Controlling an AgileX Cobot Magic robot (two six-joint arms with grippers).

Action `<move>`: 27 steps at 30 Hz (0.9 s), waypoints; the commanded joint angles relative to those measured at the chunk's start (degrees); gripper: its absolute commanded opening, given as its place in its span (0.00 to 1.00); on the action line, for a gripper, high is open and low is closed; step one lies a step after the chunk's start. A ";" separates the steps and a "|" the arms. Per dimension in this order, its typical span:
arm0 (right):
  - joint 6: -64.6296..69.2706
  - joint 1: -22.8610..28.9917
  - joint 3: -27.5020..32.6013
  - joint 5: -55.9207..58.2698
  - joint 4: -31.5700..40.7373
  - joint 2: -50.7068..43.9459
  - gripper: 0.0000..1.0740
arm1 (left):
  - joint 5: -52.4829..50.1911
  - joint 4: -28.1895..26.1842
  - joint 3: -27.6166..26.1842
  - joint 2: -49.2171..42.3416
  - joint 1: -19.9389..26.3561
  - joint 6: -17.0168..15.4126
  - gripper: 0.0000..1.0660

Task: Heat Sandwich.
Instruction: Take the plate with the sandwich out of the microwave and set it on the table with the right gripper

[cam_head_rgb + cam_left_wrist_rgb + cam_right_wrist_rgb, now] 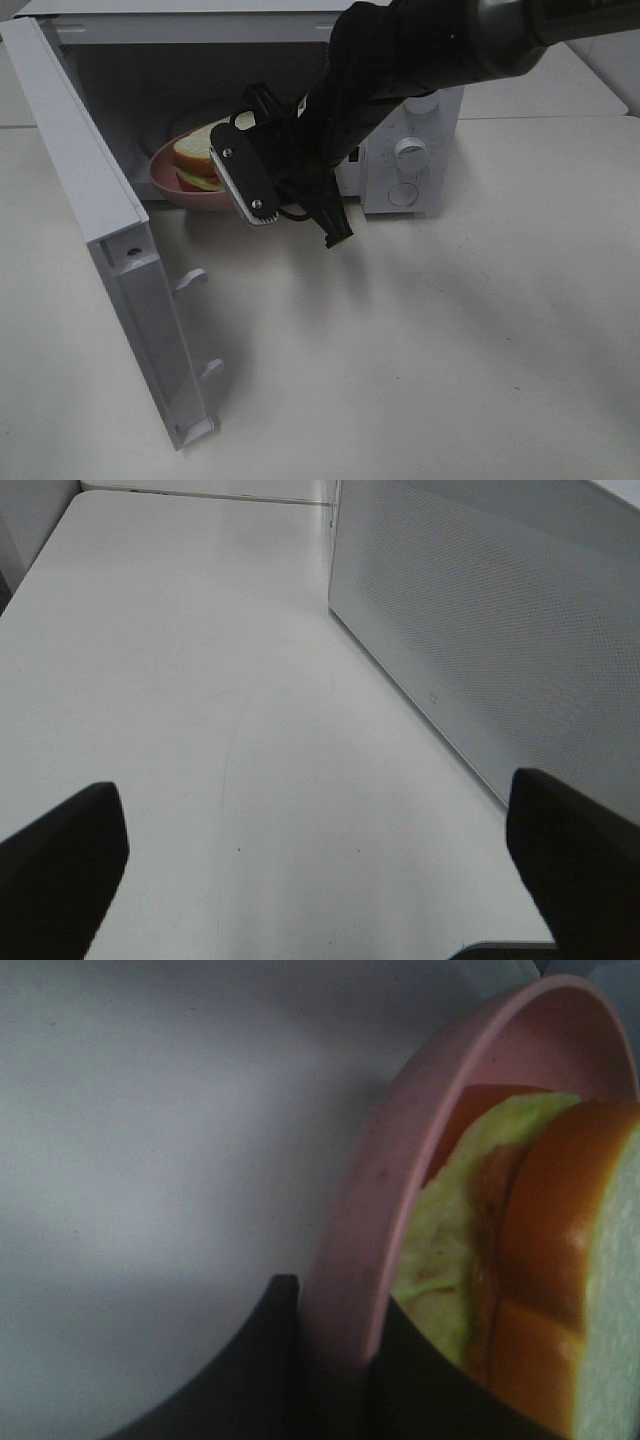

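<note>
The sandwich (198, 158), white bread with brown crust and red and green-yellow filling, lies on a round pink plate (168, 178) just inside the open microwave's (120, 90) mouth. My right gripper (240, 152) reaches across from the right and is shut on the plate's near rim. In the right wrist view its fingers (250, 1360) pinch the plate's rim (360, 1220), with the sandwich (540, 1260) close behind. I cannot tell whether the plate rests on the oven floor. My left gripper (320, 880) is open and empty over the table, out of the high view.
The microwave's door (110, 220) stands swung wide open to the left, its latch hooks pointing right. Its perforated outer face (480, 630) is beside my left gripper. The control panel with two knobs (408, 165) is right of the cavity. White table (450, 350) lies in front.
</note>
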 commanded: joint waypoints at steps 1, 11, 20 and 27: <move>-1.72 -0.80 1.43 -2.01 0.97 -2.35 0.00 | -0.23 0.11 0.11 -0.97 0.23 0.00 0.91; -1.89 -1.60 9.74 -4.41 2.18 -8.31 0.00 | -0.23 0.11 0.11 -0.97 0.23 0.00 0.91; -1.95 -1.60 16.84 -5.61 2.18 -14.38 0.00 | -0.23 0.11 0.11 -0.97 0.23 0.00 0.91; -1.55 -1.60 23.61 -5.90 2.12 -20.05 0.00 | -0.23 0.11 0.11 -0.97 0.23 0.00 0.91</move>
